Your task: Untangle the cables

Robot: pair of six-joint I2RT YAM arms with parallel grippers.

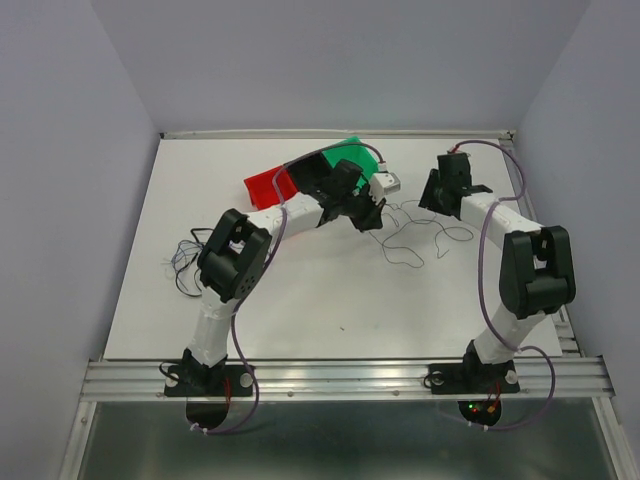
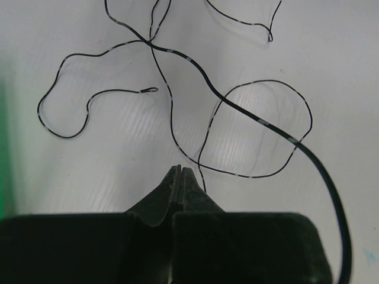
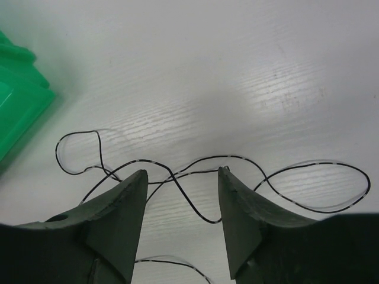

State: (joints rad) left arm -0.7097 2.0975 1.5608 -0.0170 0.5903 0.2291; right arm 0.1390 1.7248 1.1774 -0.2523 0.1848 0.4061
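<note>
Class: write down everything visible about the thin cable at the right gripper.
The cable is a very thin, dark, flexible wire with pale bands, lying slack on the white table. It curls into loose crossing loops, small at left, wider at right. One stretch runs between the fingers of the open right gripper, with no visible contact.

No text, label or number is legible.

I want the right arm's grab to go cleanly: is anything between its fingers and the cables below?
Nothing visible does. The right gripper is open over the bare table, and a black strand of the cables runs across the gap between its fingers. The green plastic object lies off to the side.
</note>
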